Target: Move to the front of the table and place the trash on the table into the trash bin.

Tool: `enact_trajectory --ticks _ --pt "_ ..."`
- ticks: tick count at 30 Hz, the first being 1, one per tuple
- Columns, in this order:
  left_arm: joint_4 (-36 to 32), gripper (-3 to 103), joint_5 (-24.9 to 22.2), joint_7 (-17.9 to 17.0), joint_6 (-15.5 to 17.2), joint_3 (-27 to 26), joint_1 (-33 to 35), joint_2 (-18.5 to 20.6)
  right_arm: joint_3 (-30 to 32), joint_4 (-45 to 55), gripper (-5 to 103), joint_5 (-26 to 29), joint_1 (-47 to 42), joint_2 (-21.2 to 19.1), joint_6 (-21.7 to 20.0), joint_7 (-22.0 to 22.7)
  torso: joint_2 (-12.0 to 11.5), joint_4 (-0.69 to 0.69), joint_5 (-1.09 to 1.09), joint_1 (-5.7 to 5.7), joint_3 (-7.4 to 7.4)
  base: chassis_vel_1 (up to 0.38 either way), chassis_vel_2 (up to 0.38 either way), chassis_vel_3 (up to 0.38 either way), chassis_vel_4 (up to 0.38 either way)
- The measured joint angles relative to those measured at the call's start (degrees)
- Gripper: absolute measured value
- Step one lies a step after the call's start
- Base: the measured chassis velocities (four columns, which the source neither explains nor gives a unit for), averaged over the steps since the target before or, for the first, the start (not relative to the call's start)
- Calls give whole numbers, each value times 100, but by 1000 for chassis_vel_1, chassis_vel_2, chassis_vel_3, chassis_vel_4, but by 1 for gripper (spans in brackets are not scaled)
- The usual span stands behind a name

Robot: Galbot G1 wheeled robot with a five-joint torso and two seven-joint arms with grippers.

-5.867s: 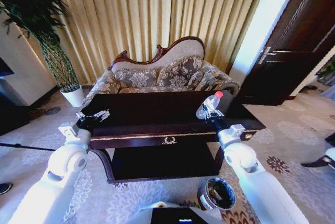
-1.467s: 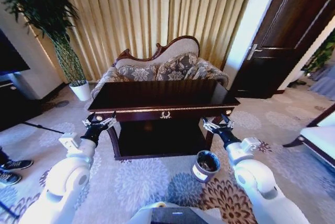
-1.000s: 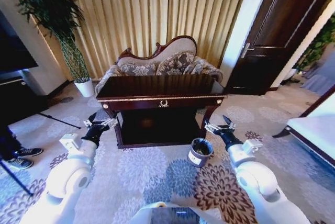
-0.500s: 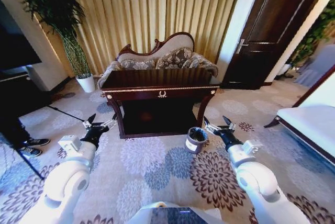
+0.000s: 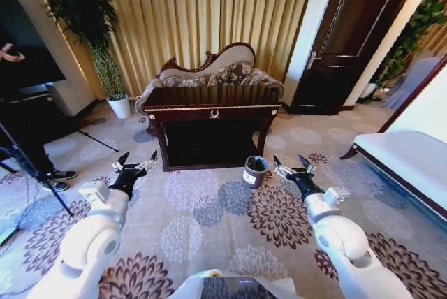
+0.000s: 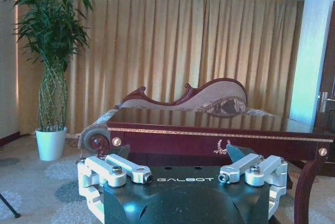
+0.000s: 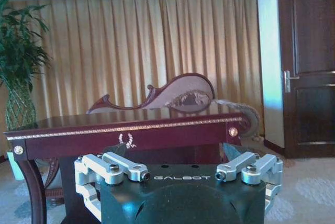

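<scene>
My left end effector (image 5: 134, 167) hangs at the lower left of the head view, fingers spread apart and holding nothing, over the flowered carpet (image 5: 209, 222). In its own wrist view the left end effector (image 6: 182, 174) shows both finger linkages swung wide, with the table's (image 6: 220, 135) gold-trimmed front edge across the middle of the frame behind them.

My right end effector (image 5: 293, 168) sits at the lower right of centre in the head view — fingers also apart, empty. The right wrist view shows the same spread linkages on that end effector (image 7: 180, 173), with the table (image 7: 131, 132) and its gold emblem (image 7: 124, 140) beyond.

Just to the left of my right end effector in the head view stands the trash bin (image 5: 255, 171), a small dark round bin on the carpet, near the table's right front leg. I cannot tell what lies inside it.

The table (image 5: 213, 114) stands in the middle of the head view, well apart from both end effectors, its glossy top (image 5: 209, 96) showing only reflections. Behind it, touching or nearly so, is the sofa (image 5: 209, 75) with its carved wooden back, then the gold curtains (image 5: 202, 12). A potted plant (image 5: 91, 26) rises at the upper left — a dark door (image 5: 349, 40) fills the upper right.
</scene>
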Motion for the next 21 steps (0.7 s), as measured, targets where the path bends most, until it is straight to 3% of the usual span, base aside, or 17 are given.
enact_trajectory --ticks 8,21 --pt "40 100 -11 -88 -220 80 -45 -107 64 -187 100 -81 -42 66 6 118 -6 1 -2 10 5 4 20 10 -14" --pt "38 100 29 -122 -229 76 -17 -133 119 -90 100 -120 -107 73 9 217 -4 1 -2 5 3 0 0 0 0"
